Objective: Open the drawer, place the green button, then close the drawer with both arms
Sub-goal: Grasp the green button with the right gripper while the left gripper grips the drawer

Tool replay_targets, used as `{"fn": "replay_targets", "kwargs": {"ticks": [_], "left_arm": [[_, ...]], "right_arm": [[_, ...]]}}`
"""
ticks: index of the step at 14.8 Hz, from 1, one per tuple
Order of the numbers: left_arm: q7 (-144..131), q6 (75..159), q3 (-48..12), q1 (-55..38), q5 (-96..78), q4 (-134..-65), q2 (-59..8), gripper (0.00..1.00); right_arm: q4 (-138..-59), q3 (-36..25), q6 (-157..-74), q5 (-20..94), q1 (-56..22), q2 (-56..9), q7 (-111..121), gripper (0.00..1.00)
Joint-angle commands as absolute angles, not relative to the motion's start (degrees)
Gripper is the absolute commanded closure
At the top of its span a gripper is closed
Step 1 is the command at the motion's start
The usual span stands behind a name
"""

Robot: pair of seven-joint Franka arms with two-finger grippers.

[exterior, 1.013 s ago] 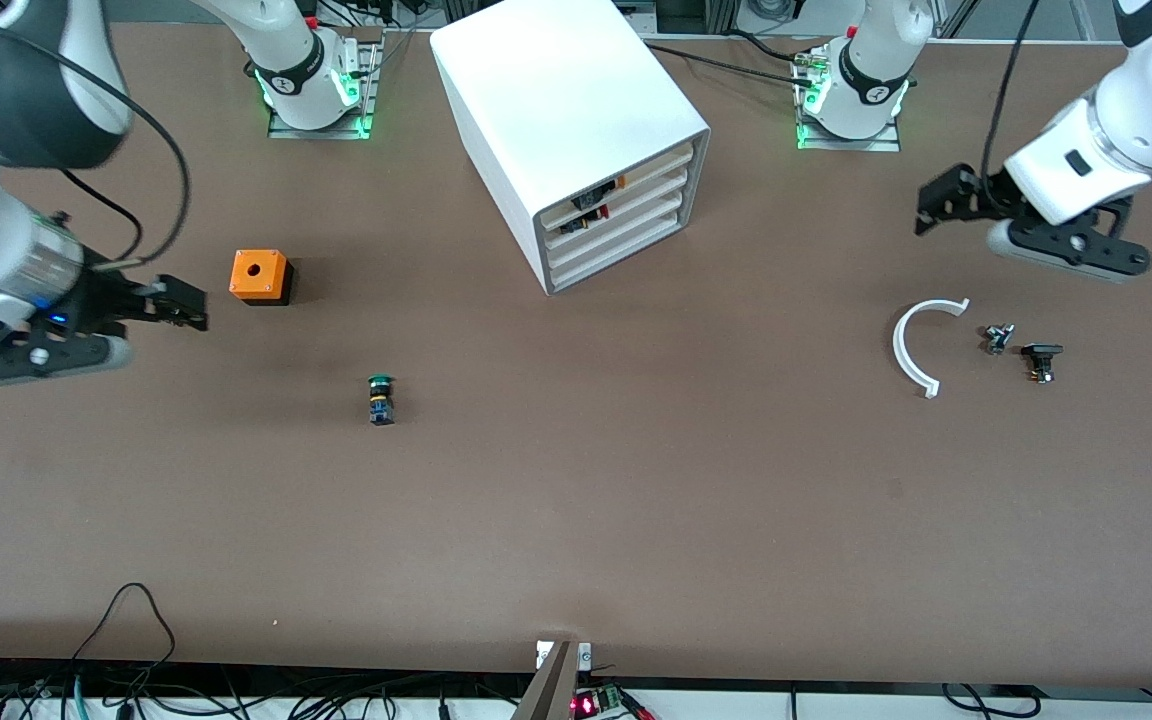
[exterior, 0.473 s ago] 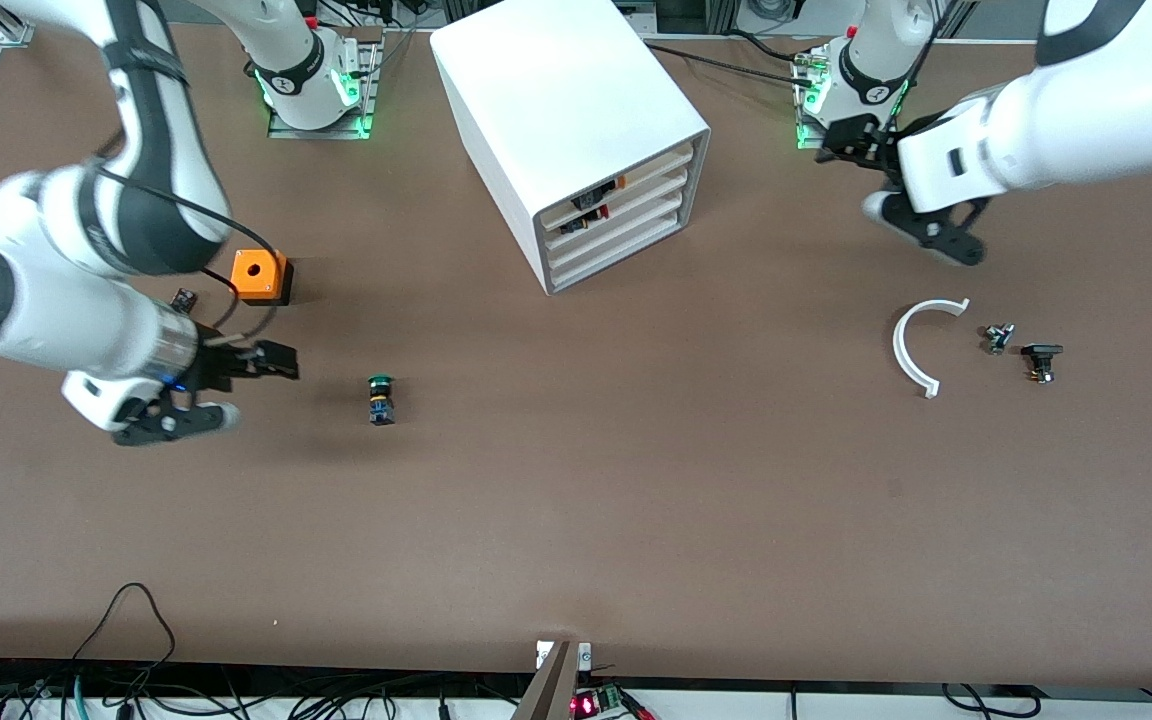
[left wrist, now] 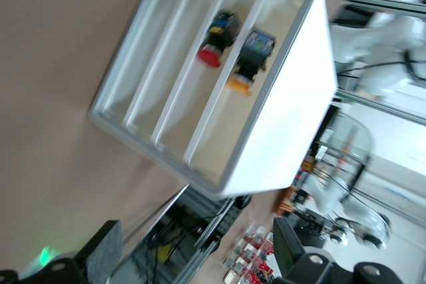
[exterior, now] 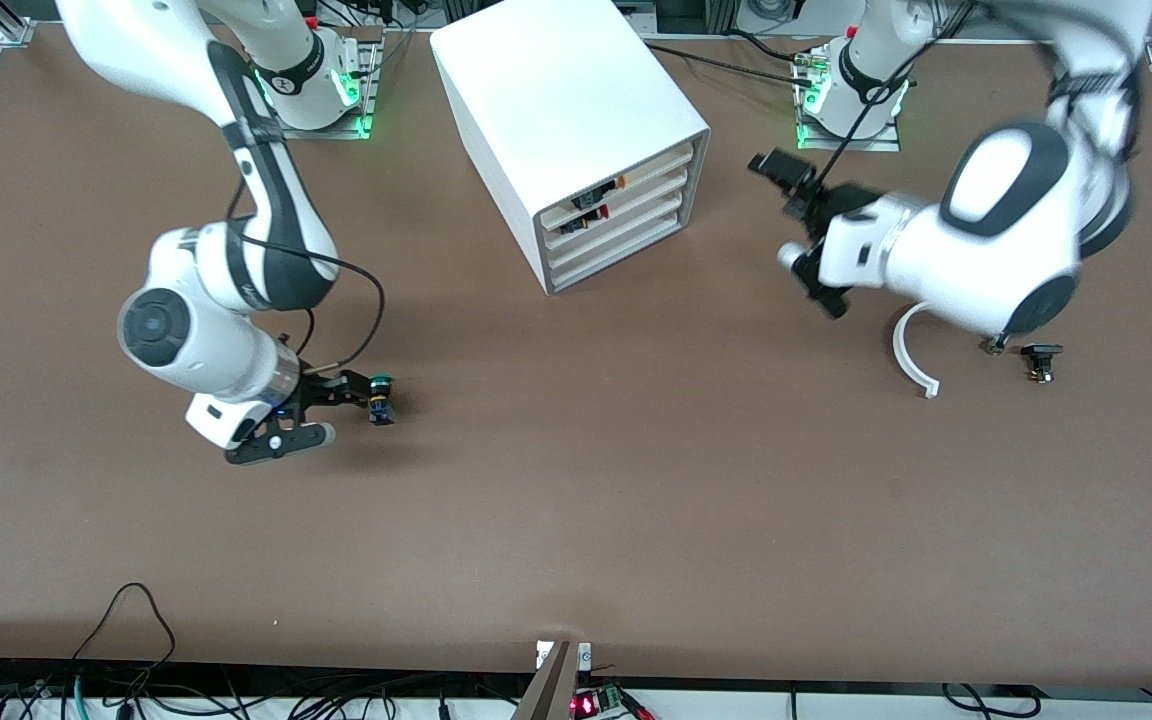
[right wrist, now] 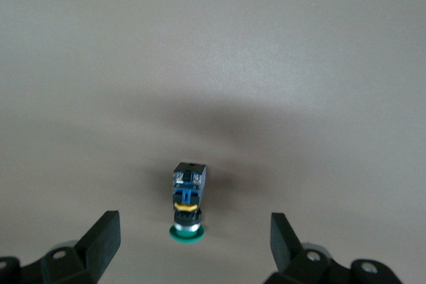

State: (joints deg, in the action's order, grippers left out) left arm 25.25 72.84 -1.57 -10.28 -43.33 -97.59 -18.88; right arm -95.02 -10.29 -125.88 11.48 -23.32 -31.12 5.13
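The button (exterior: pixel 381 396), green cap with a black, yellow and blue body, lies on its side on the brown table toward the right arm's end. My right gripper (exterior: pixel 354 388) is open well above it. In the right wrist view the button (right wrist: pixel 188 199) lies between the spread fingers (right wrist: pixel 101 237), untouched. The white cabinet (exterior: pixel 566 110) stands at mid table with all drawers shut; the drawer (exterior: pixel 618 262) is its lowest one. My left gripper (exterior: pixel 774 166) is open in the air beside the cabinet's front. The left wrist view shows the cabinet front (left wrist: pixel 219 78) and the lowest drawer (left wrist: pixel 141 54).
A white curved piece (exterior: pixel 911 352) and two small dark parts (exterior: pixel 1040 358) lie toward the left arm's end, partly under the left arm. The two upper drawers hold small parts (left wrist: pixel 229 44). The orange box is hidden by the right arm.
The right gripper has swung in and down toward the button, still well above it. The left arm has swung toward the cabinet's front. The button and drawers have not moved.
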Motion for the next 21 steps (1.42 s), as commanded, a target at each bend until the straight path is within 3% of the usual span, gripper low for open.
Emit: {"fn": "replay_targets", "kwargs": {"ticks": [1,8,10,14,17,21], "left_arm": [[31.6,78.2,-1.6,-10.2,-49.9,-101.3,-20.3,0.00],[48.3,90.5,-2.8,-11.2,-59.6,-114.8,-19.4,0.02],[51.3,92.7,-2.9,-11.2,-61.0,-116.9,-19.2,0.25],[57.0,99.7,-3.7,-12.0,-61.5,-121.8,-17.5,0.31],[64.3,109.0,-6.2,-12.5,-62.3,-128.5,-16.3,0.33],[68.0,109.9,-8.3,-12.7,-70.6,-130.3,-18.4,0.37]], "right_arm": [[-97.3,-10.6,-130.5,12.6,-24.3,-32.5,5.8,0.00],[-102.7,-10.6,-142.5,12.7,-27.7,-36.3,4.9,0.00],[-103.6,-10.6,-144.6,12.7,-27.7,-36.7,4.8,0.03],[-103.9,-9.9,-145.4,12.7,-27.7,-37.2,4.8,0.30],[-103.9,-9.9,-145.3,12.7,-27.7,-37.2,4.8,0.60],[-103.9,-9.9,-145.1,12.7,-27.7,-37.1,4.8,0.98]]}}
